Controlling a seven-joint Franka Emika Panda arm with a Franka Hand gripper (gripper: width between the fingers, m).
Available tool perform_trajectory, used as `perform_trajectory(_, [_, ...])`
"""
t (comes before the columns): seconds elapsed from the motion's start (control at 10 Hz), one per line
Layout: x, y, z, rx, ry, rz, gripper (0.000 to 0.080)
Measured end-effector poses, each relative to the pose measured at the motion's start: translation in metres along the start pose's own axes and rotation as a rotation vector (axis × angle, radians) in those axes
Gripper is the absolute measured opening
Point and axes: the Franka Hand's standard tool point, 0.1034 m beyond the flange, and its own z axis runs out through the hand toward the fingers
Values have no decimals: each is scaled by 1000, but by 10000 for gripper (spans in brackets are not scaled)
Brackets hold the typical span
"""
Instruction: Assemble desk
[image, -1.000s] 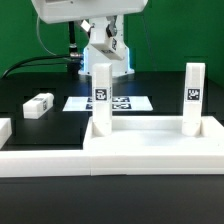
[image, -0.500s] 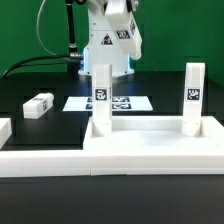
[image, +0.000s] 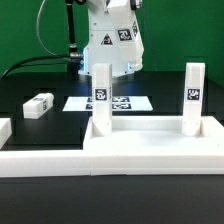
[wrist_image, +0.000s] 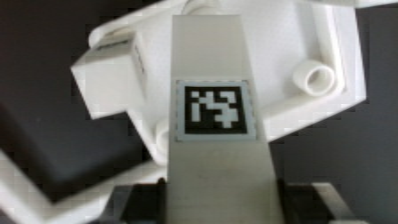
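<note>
The white desk top (image: 150, 143) lies at the front with its rim up. Two white tagged legs stand upright in it, one on the exterior view's left (image: 101, 98) and one on the right (image: 194, 98). A third leg (image: 38, 104) lies loose on the black table at the left. My gripper (image: 118, 10) is high at the back, shut on a fourth tagged leg (image: 122, 37) that hangs tilted in front of the arm's base. In the wrist view this leg (wrist_image: 217, 110) runs out between my dark fingers (wrist_image: 150, 200), with my gripper (wrist_image: 222, 208) closed on its sides.
The marker board (image: 128, 104) lies flat behind the desk top. A long white border rail (image: 40, 162) runs along the front, with a short white piece (image: 4, 128) at the left edge. Black cables hang at the back left before a green wall.
My gripper has risen and turned with the leg in it. The leg's tag now faces the exterior camera. The desk top and the other legs have not moved.
</note>
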Motion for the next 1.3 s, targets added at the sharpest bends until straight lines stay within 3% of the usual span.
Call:
perform_trajectory(0.3, [12,-36,-4,-20,177,-147,288])
perform_trajectory(0.5, [13,-52,-10,54,298,-134,288])
perform_trajectory(0.7, [10,-53,-6,58,284,-131,288])
perform_trajectory(0.9, [12,-80,7,69,277,-125,288])
perform_trajectory(1.1, [8,-114,34,64,283,-147,288])
perform_trajectory(1.2, [-2,-125,44,52,274,-184,288])
perform_trajectory(1.3, [3,-121,41,54,277,-184,288])
